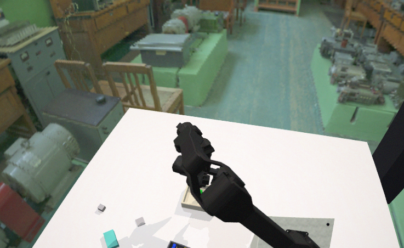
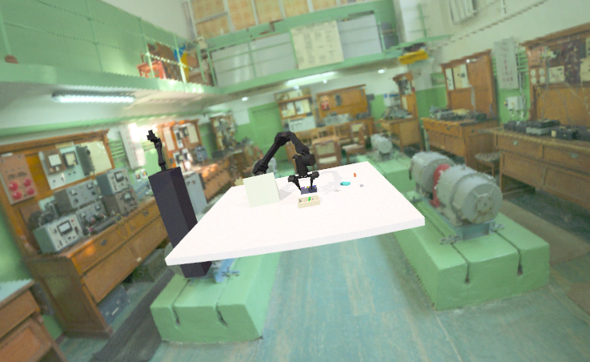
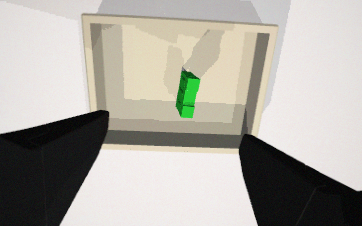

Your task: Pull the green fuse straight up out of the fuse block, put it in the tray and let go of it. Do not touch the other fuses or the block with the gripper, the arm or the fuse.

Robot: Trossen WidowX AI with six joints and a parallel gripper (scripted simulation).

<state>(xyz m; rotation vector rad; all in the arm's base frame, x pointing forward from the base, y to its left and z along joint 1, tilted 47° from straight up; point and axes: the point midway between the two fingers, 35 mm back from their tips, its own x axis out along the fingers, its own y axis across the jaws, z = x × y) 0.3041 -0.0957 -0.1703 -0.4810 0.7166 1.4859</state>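
Note:
The green fuse [image 1: 200, 191] [image 2: 309, 199] [image 3: 188, 95] is inside the beige tray [image 1: 191, 207] [image 2: 308, 204] [image 3: 87, 75], near its middle, clear of the walls in the wrist view. Whether it lies flat on the tray floor cannot be told. My gripper [image 2: 306, 188] [image 3: 176, 131] is open wide above the tray, with nothing between the fingers. The fingertips stand on either side of the fuse, apart from it. In the top view the arm hides the gripper's fingers and part of the tray. The fuse block [image 1: 178, 245] is cut off at the bottom edge there, with only blue showing.
A teal block [image 1: 111, 238] [image 2: 344, 183] and two small grey cubes [image 1: 101, 207] [image 1: 140, 221] lie to the left of the tray in the top view. A small orange piece [image 2: 355, 174] lies farther back. A pale upright panel [image 2: 261, 189] stands beside the arm.

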